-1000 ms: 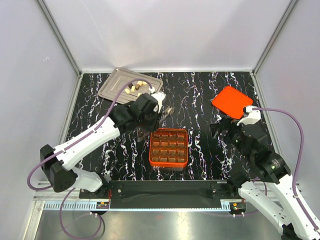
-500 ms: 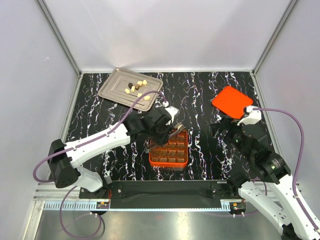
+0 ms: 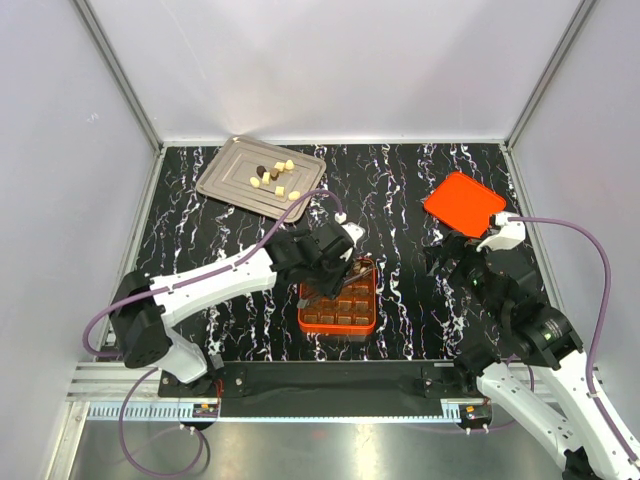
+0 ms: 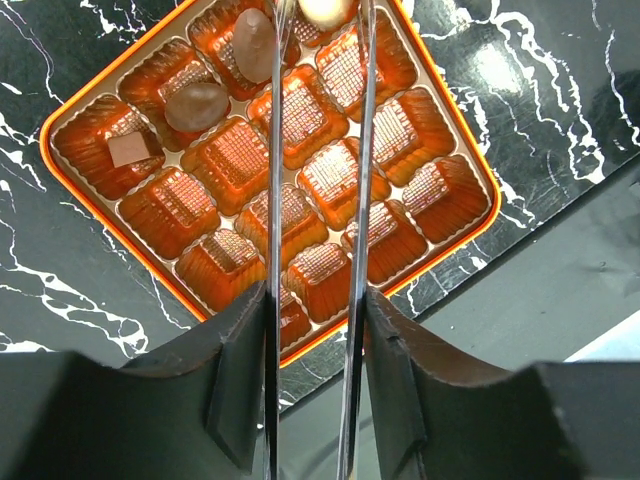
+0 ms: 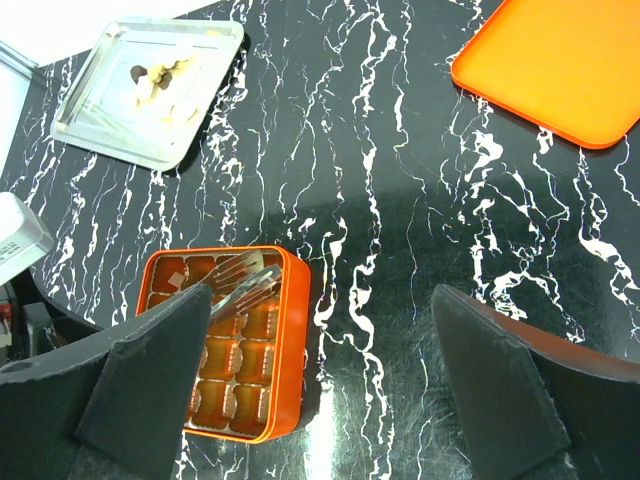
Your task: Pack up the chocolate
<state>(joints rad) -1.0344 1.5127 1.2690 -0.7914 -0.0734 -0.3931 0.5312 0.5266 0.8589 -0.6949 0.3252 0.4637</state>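
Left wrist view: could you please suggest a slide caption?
Left claw flanks a cream chocolate at the orange box; three dark pieces sit in cells.

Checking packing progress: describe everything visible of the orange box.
The orange box is square, uncovered, lying flat on the black marbled table. Its glossy ribbed insert has sixteen cells; three near one corner hold dark pieces, and most others look empty. The left tool hangs over it, a cream piece between its thin metal blades.
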